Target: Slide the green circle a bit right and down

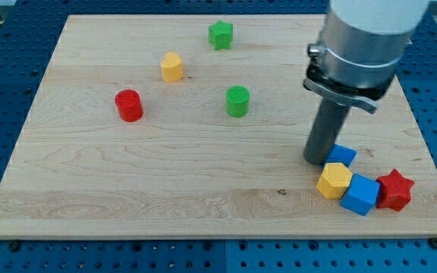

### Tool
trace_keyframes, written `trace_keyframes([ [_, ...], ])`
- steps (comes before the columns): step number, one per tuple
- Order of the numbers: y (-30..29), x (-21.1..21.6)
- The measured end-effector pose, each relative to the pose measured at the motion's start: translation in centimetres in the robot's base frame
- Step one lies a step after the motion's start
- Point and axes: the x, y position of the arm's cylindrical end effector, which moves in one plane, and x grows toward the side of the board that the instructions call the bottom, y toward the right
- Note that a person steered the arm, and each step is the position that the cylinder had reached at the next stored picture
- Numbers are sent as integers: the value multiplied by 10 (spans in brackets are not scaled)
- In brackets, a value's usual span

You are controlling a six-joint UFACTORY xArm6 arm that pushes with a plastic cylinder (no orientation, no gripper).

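The green circle (237, 101) stands on the wooden board (165, 174) a little above the middle. My tip (316, 160) rests on the board well to the circle's right and lower, apart from it. The tip touches or nearly touches a small blue block (342, 155) on its right.
A green star (220, 34) sits near the view's top. A yellow heart-like block (171, 67) and a red circle (129, 105) lie to the left. A yellow hexagon (334, 180), a blue cube (361, 194) and a red star (395, 189) cluster at the lower right.
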Motion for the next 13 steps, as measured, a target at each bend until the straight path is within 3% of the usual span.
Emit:
trace_keyframes([
  [2, 37, -1],
  [4, -1, -43],
  [5, 26, -43],
  [7, 34, -103],
  [9, -136, -159],
  [10, -178, -160],
  [13, -153, -126],
])
